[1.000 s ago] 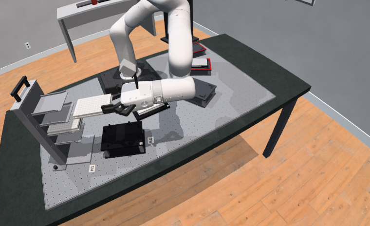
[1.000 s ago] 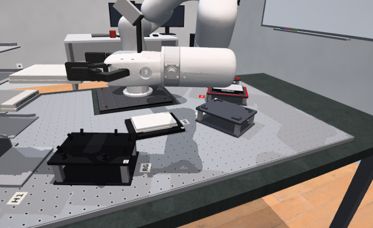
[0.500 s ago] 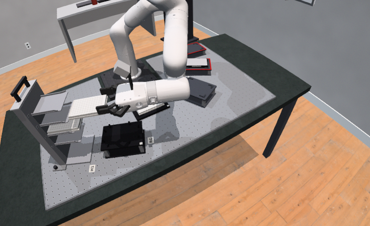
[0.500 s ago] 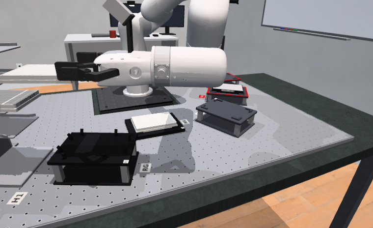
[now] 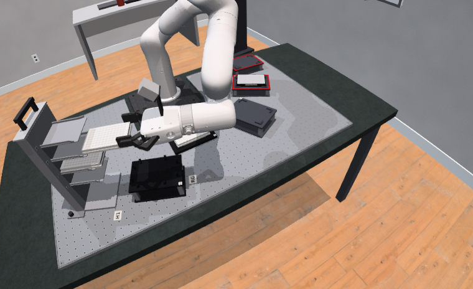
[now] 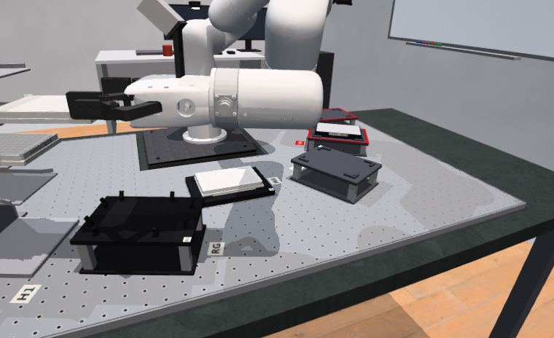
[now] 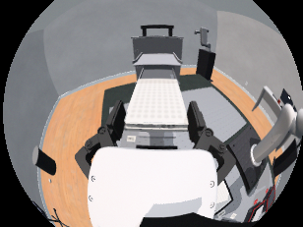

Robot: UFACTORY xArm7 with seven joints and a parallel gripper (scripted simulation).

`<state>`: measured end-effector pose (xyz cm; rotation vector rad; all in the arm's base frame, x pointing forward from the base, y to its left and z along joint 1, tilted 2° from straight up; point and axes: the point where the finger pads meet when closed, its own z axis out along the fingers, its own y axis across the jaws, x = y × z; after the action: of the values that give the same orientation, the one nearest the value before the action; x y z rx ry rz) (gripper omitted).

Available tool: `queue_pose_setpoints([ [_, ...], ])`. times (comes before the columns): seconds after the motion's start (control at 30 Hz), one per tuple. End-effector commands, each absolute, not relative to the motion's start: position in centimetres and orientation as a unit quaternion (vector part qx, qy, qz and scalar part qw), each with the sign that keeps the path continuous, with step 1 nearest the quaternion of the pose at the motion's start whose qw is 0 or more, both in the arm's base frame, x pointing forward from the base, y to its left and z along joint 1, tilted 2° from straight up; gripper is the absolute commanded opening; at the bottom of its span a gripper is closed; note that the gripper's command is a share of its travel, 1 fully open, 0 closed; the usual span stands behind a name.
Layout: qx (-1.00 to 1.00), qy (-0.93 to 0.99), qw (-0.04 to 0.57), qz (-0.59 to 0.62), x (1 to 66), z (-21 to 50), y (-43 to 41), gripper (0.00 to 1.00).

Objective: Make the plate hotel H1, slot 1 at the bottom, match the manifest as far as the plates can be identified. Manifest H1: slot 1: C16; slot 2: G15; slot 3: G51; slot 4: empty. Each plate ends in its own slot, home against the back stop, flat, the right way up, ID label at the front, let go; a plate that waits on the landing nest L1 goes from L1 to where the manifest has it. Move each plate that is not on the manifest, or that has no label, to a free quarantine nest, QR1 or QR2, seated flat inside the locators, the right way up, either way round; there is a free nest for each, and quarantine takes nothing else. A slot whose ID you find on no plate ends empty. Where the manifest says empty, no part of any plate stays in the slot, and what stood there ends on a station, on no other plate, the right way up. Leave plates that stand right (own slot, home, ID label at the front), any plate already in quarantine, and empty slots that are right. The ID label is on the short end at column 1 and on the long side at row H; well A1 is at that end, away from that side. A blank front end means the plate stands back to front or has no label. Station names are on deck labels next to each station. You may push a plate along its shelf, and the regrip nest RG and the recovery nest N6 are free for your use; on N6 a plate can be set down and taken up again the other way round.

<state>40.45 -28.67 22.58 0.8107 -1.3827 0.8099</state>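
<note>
The claw point(image 5: 124, 129) is gripping a white plate point(image 5: 105, 137) by its long sides, holding it flat and level at an upper shelf mouth of hotel H1 point(image 5: 48, 163), apparently for sliding home, on the table point(image 5: 302, 71).

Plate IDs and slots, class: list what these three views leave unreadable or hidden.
- Held white plate: ID text too small in every view; its near end shows between the fingers in the wrist view.
- Hotel: cut off by the exterior view's left edge.
- Plate on the flat black nest: top view, forearm hides most of it.
- Quarantine plate: label too small.
</note>
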Motion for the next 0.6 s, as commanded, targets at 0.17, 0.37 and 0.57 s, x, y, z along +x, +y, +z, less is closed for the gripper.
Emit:
queue_pose_setpoints([
  [0.17, 0.352, -0.603, 0.622, 0.353, 39.8, 22.8, -29.8, 0.00],
  [0.37, 0.352, -0.603, 0.623, 0.353, 39.6, 22.8, -30.3, 0.00],
  [0.57, 0.352, -0.603, 0.623, 0.353, 39.2, 22.8, -31.0, 0.00],
])
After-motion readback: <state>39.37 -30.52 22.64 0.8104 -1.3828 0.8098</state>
